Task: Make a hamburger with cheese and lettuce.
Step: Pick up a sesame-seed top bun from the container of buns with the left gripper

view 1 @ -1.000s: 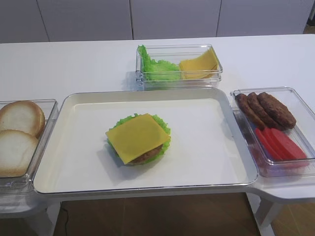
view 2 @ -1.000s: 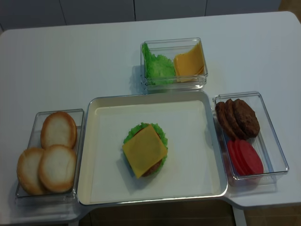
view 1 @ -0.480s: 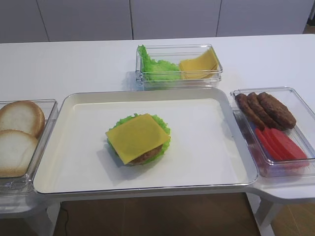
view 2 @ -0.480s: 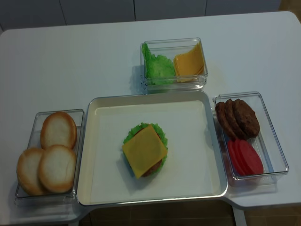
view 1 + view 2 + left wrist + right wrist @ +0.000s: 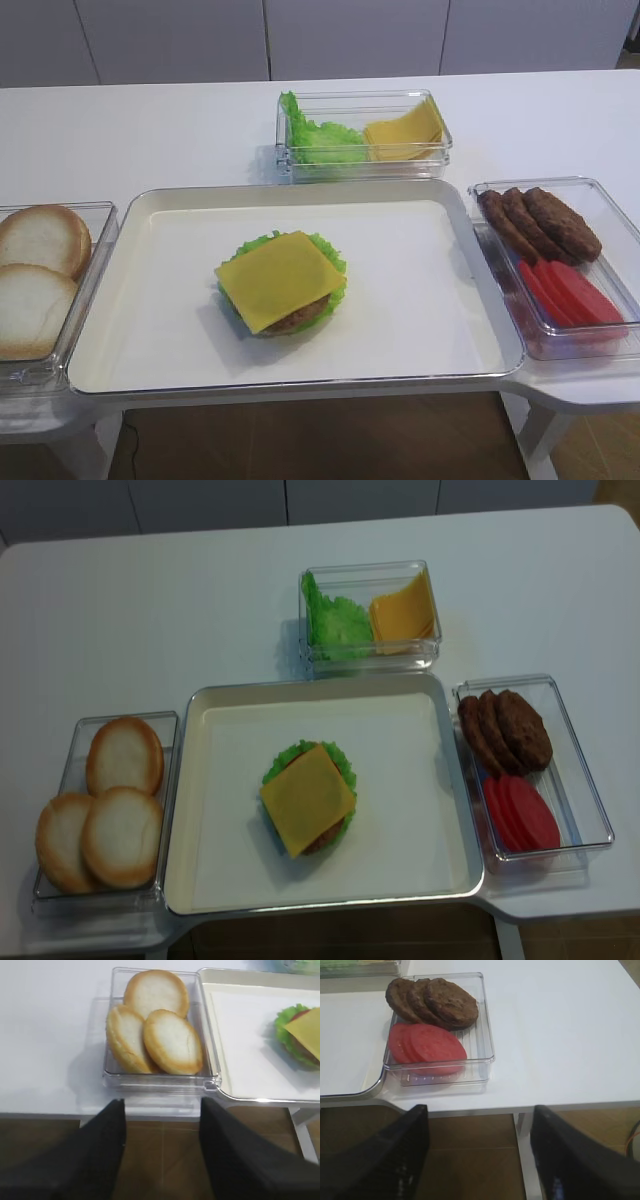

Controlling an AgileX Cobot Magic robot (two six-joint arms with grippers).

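The hamburger (image 5: 282,283) (image 5: 309,798) sits left of the middle of the cream tray (image 5: 420,300) (image 5: 400,830), with no bun top on it. Its cheese (image 5: 278,277) (image 5: 307,800) is a yellow square lying on the brown patty, and the lettuce (image 5: 330,247) (image 5: 283,757) frills out around the rim. The left wrist view catches the hamburger's edge (image 5: 302,1035) at far right. My left gripper (image 5: 162,1110) is open and empty out past the table's front edge, before the bun box. My right gripper (image 5: 477,1117) is open and empty, off the table edge before the patty box.
A clear box of pale bun halves (image 5: 105,810) (image 5: 155,1035) stands left of the tray. Right of it, a box holds brown patties (image 5: 505,730) (image 5: 432,1002) and red tomato slices (image 5: 520,815) (image 5: 427,1047). Behind the tray, a box holds loose lettuce (image 5: 335,620) and stacked cheese slices (image 5: 403,610).
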